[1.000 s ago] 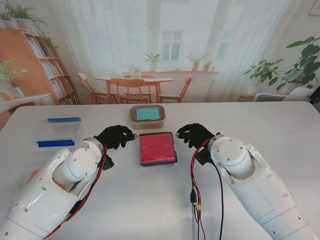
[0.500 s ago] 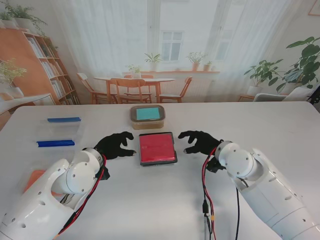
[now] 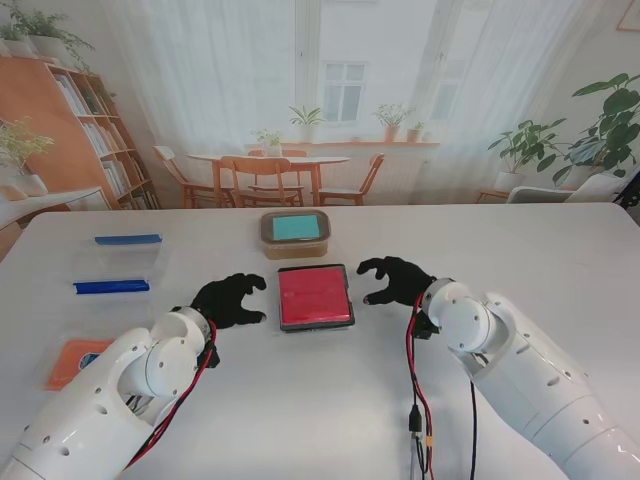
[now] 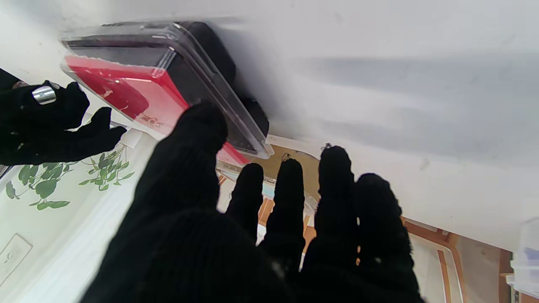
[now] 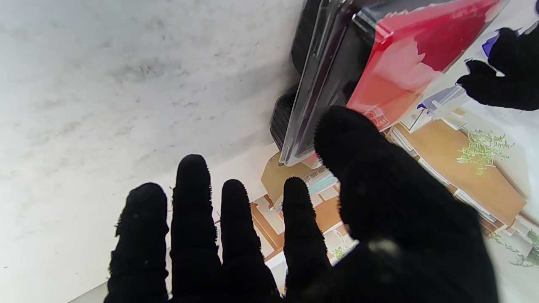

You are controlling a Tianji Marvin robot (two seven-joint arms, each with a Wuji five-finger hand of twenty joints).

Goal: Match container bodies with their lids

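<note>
A square black container with a red lid (image 3: 315,297) sits on the white table in front of me; it shows in both wrist views (image 4: 164,97) (image 5: 379,71). My left hand (image 3: 230,298) hovers just left of it, fingers spread, holding nothing. My right hand (image 3: 396,281) hovers just right of it, also spread and empty. Neither hand touches the container. Farther from me stands a brown container with a teal lid (image 3: 295,232). A clear container with blue clips (image 3: 118,265) lies at the far left.
An orange lid (image 3: 77,361) lies near my left forearm. Red and black cables (image 3: 415,400) hang from the right arm over the table. The table's far edge (image 3: 500,207) runs behind the brown container.
Both hands have come down beside the red-lidded container and opened. The left hand moved nearer to me; the right shifted outward. The orange lid has come into view.
</note>
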